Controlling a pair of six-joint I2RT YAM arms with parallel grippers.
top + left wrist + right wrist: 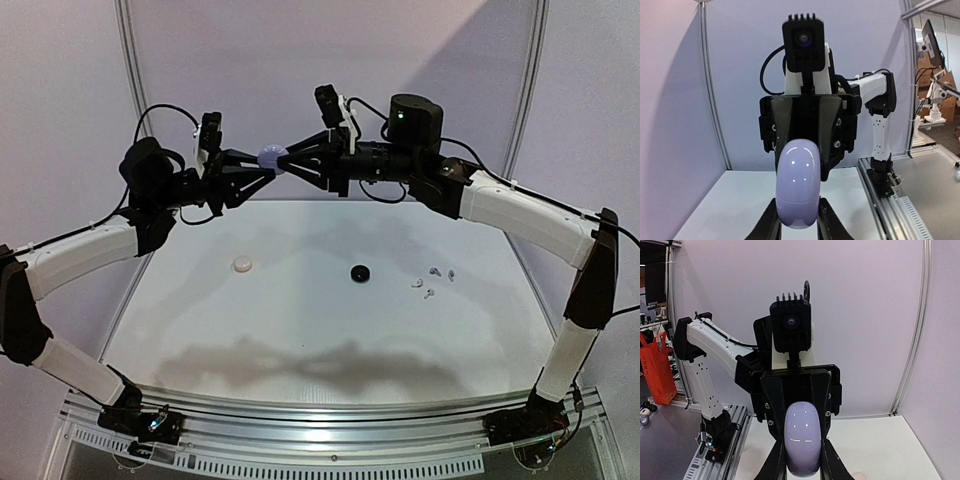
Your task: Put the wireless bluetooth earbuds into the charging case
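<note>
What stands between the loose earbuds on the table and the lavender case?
No object blocks them. But the lavender case hangs above the table, clamped between left gripper and right gripper, leaving neither free for the earbuds.

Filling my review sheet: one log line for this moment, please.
left gripper shut on lavender case | right gripper shut on it | case midair | earbuds loose on table

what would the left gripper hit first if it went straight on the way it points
The right gripper, facing it head-on. It and the left gripper are shut on the lavender case between them, so pushing on would likely press the case into it.
</note>
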